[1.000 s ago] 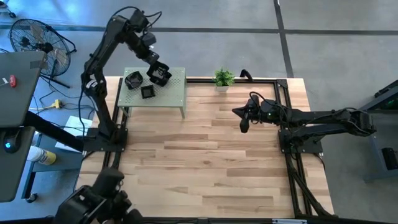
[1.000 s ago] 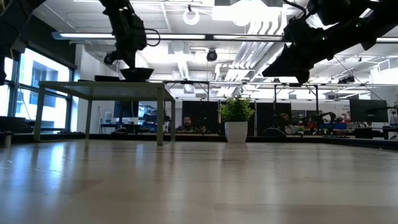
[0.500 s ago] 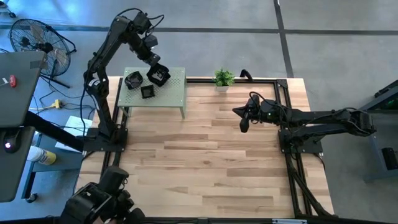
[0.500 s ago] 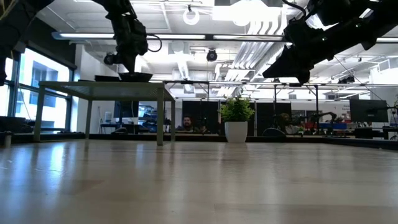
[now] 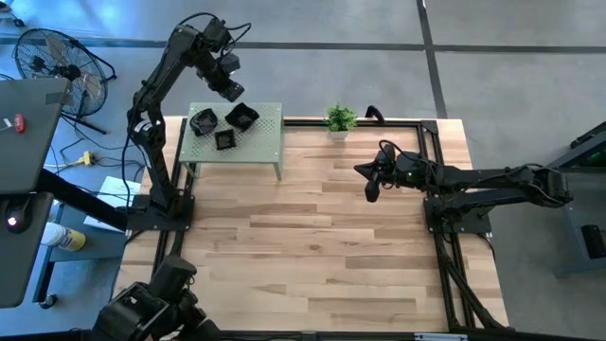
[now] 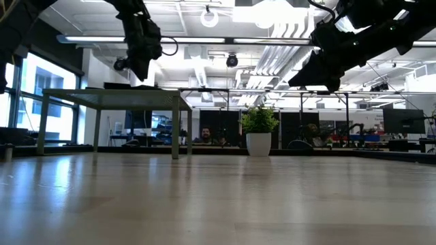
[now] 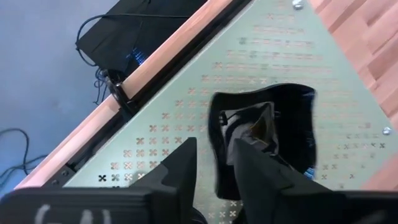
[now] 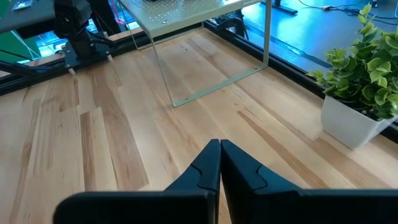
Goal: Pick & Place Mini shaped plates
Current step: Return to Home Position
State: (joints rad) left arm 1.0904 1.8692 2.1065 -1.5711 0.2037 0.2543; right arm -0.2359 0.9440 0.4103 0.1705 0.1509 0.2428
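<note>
Left gripper (image 7: pixel 214 149) hangs over the far edge of the pale green perforated shelf (image 5: pixel 267 137), fingers apart with nothing between them. Just below it, the wavy-edged black plate (image 7: pixel 298 130) sits mid-shelf by that far edge. There's a second black plate (image 5: pixel 203 121) near the shelf's far left corner, and a small square black plate (image 5: pixel 225 140) sits closer to the front edge. Right gripper (image 8: pixel 220 147) hovers over the wooden table (image 5: pixel 312 246) near the potted plant (image 5: pixel 340 119), fingers pressed together, empty.
</note>
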